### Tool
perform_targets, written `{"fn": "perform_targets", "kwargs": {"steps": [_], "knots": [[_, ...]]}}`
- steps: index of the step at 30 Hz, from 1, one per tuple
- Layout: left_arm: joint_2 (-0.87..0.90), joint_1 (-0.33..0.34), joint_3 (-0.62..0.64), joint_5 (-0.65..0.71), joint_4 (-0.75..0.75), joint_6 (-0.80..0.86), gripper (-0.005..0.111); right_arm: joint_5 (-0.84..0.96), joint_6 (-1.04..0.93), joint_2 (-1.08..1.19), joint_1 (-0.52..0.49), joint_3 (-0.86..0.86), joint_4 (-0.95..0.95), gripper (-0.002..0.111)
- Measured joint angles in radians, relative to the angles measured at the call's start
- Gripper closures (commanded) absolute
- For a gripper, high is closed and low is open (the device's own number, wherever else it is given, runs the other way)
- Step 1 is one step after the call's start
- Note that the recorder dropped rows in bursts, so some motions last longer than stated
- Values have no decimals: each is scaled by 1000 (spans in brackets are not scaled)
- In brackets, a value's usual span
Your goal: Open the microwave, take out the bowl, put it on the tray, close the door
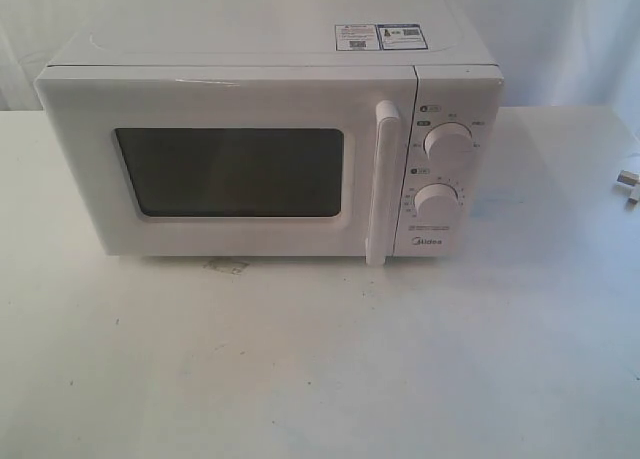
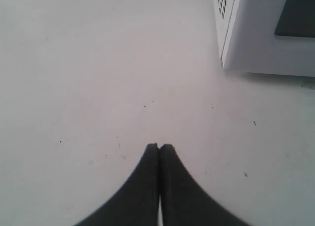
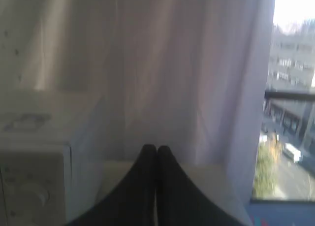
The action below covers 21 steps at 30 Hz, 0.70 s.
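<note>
Currently left gripper [image 2: 159, 147] and right gripper [image 3: 156, 148] are showing jaws pressed together, empty. Midea microwave [image 1: 270, 79] is sitting on the table [image 1: 300, 359], door [image 1: 230, 174] shut, bowl unseen. Rigid bar handle [image 1: 385, 184] is looking like the grab point, probably slippery.

On table [image 1: 320, 359], microwave [image 1: 250, 54] set toward the rear; curtain [image 1: 200, 9] hung behind. Front's left taken by door [image 1: 230, 104], handle [image 1: 383, 184] fixed at its right edge. Right of that, upper dial [image 1: 447, 140] stacked over lower dial [image 1: 437, 201]. On top, stickers [image 1: 380, 37] stuck toward right front.
</note>
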Motion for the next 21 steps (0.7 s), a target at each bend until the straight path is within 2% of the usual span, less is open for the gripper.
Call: {"fn": "perform_targets", "kwargs": {"steps": [4, 15, 21], "knots": [[0, 0, 0, 0, 0, 0, 107, 100, 11, 103, 0, -4, 10, 108], [0, 0, 0, 0, 0, 0, 107, 105, 16, 136, 0, -6, 10, 108], [0, 0, 0, 0, 0, 0, 107, 105, 133, 136, 0, -6, 39, 108]]}}
